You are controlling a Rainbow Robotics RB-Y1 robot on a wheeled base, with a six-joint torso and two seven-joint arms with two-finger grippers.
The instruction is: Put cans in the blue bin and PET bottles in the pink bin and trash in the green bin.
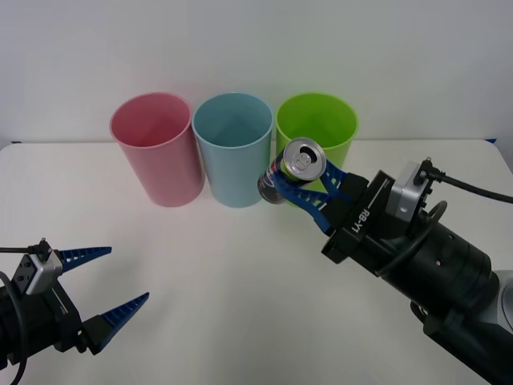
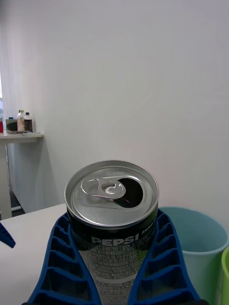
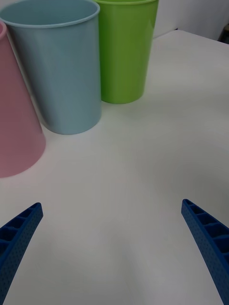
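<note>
Front view: white tabletop [image 1: 240,273] carries three tall bins in a row at its far side. Pink bin [image 1: 156,152] stands leftmost, blue bin [image 1: 234,152] in the middle, green bin [image 1: 321,128] rightmost; neighbouring bins stand just beside one another, all upright with open mouths.

My right gripper [image 1: 303,186] is raised above the tabletop in front of the gap between the blue and green bins. Its blue ribbed fingers [image 2: 62,267] are closed on either side of the can [image 1: 292,170], which is tilted. In the right wrist view the can's [image 2: 112,209] tab end is opened.

My left gripper [image 1: 108,293] sits low at the near left, well apart from the bins, fingers [image 3: 19,233] spread wide and holding nothing.
</note>
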